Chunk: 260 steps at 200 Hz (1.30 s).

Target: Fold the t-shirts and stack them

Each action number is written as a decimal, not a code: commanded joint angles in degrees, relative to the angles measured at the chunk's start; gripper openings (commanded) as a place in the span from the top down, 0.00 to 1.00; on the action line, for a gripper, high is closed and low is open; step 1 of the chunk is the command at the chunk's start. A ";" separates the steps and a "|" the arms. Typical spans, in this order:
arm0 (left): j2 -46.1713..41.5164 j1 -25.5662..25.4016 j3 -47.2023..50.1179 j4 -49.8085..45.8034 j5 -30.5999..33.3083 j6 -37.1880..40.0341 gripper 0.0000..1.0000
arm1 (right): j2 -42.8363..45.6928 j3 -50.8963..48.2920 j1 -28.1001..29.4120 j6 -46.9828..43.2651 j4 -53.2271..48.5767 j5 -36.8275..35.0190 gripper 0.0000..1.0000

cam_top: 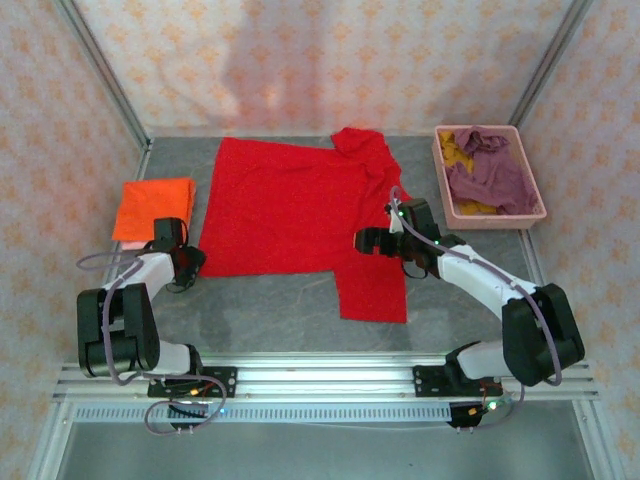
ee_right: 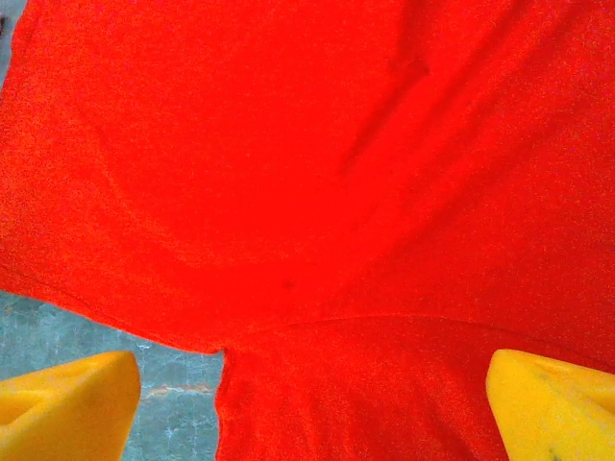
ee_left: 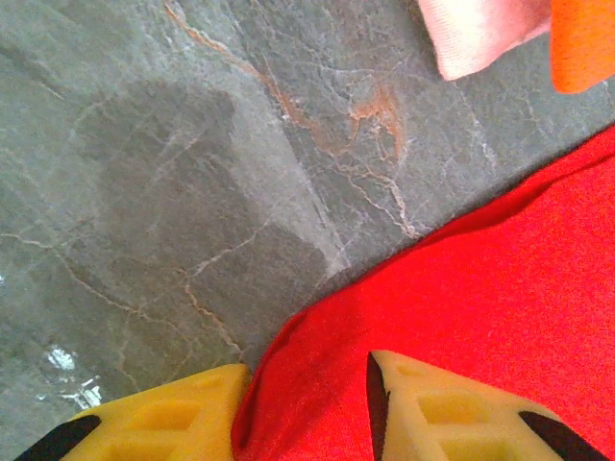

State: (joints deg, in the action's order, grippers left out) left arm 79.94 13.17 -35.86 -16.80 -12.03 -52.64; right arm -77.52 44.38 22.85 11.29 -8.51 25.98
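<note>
Grey, veined stone-look table (cam_top: pixel 270 310), boxed in by patterned paper walls, carries the work. On it the red t-shirt (cam_top: pixel 290 205) lies opened out and mostly flat, a soft matte knit with shallow creases and one flap hanging toward the near edge. I judge its folding barely begun. Left of the red shirt sits the orange t-shirt (cam_top: pixel 153 207), already a neat rectangle, and the left wrist view shows a corner of the pale pink t-shirt (ee_left: pixel 480 34) just beside it, so two seem done. Right of the red shirt, the rigid pink plastic basket (cam_top: pixel 497 220) holds the mauve t-shirt (cam_top: pixel 490 170) crumpled over the mustard t-shirt (cam_top: pixel 455 150); both are yet to be folded. The left gripper (ee_left: pixel 307 384) is at the red shirt's near-left corner, its yellow fingers narrowly apart with the hem between them. Whether they clamp it I cannot tell. The right gripper (ee_right: pixel 312 384) hovers over the red shirt's right side with fingers spread wide, holding nothing.
</note>
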 commanded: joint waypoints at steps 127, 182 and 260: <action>4.08 0.81 -0.90 6.63 -3.44 -0.66 1.00 | 5.09 -0.53 3.23 5.82 -3.85 -2.58 0.08; 0.86 0.83 -0.81 2.20 -2.43 0.84 1.00 | 12.76 -3.05 7.96 24.50 -29.16 -14.37 0.15; -2.13 0.80 1.25 0.58 -2.04 1.67 1.00 | 16.35 -11.01 13.97 35.07 -35.54 -17.64 0.36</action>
State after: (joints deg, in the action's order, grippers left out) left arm 79.31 13.98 -35.77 -13.93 -14.79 -52.38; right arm -60.40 34.48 36.12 42.63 -42.61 10.41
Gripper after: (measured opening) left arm 0.038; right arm 0.663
